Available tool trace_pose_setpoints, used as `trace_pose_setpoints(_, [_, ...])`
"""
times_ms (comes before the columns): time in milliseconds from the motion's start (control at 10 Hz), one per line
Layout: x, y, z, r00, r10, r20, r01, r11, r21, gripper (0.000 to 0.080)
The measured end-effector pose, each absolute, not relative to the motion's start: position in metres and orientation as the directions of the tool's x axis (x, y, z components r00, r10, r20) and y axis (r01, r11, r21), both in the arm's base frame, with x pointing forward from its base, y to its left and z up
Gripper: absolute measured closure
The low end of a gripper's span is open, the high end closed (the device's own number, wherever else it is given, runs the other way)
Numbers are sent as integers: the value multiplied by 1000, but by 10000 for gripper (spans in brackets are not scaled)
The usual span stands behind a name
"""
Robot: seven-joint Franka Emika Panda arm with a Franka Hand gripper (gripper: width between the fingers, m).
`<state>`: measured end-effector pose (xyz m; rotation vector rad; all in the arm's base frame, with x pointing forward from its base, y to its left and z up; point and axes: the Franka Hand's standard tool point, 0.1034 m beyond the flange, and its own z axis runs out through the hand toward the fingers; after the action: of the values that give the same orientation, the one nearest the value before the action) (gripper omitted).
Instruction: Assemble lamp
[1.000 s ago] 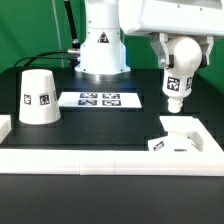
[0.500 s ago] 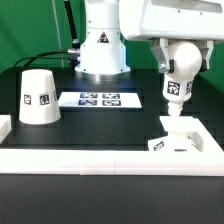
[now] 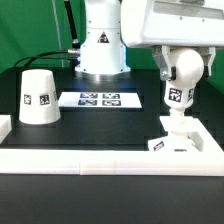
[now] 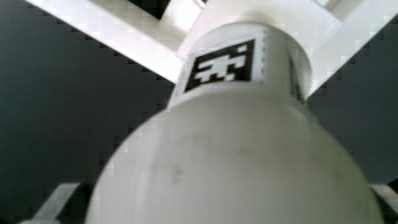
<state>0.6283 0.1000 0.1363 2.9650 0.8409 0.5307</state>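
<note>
My gripper [image 3: 168, 62] is shut on the white bulb [image 3: 180, 85] and holds it tilted, with its tagged stem pointing down. The stem's lower end is right at the top of the blocky square base [image 3: 178, 140], at the exterior view's right. I cannot tell whether they touch. In the wrist view the bulb [image 4: 222, 140] fills the picture with its tag facing the camera, and the gripper [image 4: 222, 205] shows only as grey finger edges at its sides. The cone-shaped shade [image 3: 38, 97] stands upright at the exterior view's left, far from the gripper.
The marker board [image 3: 99, 99] lies flat in the middle in front of the robot's white body [image 3: 100, 45]. A low white wall [image 3: 90, 158] runs along the front and turns up at both sides. The base sits in its right corner.
The gripper has carried the bulb down, bringing its stem onto the top of the base. The shade and base have not moved.
</note>
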Motion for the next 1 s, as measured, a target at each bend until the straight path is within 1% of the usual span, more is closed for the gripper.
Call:
trace_pose_setpoints(600, [631,104,134,791,515,330,510,-853,109,220])
trace_pose_setpoints(1000, [635,104,139,784,519,340,513,-851,116,220])
